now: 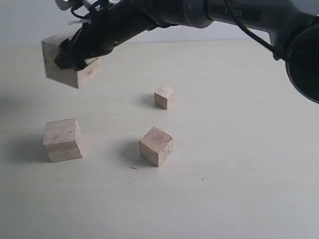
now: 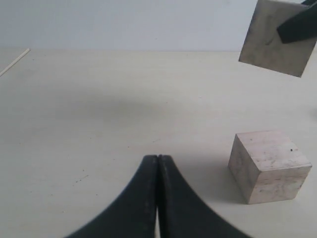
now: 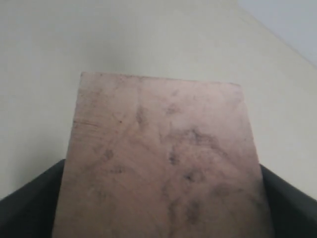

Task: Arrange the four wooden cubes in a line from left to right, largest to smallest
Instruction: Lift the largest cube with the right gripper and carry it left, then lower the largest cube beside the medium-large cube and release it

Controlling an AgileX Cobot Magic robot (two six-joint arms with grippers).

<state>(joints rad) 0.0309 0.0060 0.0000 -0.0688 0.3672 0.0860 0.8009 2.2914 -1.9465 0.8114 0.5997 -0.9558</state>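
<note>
Cubes: four. One cube (image 1: 59,75) sits in the right claw (image 1: 75,57), three cubes (image 1: 62,140) (image 1: 156,146) (image 1: 165,96) below it. Claws: two, including the left claw (image 2: 157,161).

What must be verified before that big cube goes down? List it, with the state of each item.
1. Right gripper clamps the largest cube, clear of the table: ok.
2. Held cube level: not ok, it hangs tilted.
3. Spot beneath it bare: cannot tell.
4. Left gripper shut, apart from the second-largest cube: ok.
5. Medium cube and smallest cube in a row with it: not ok.
</note>
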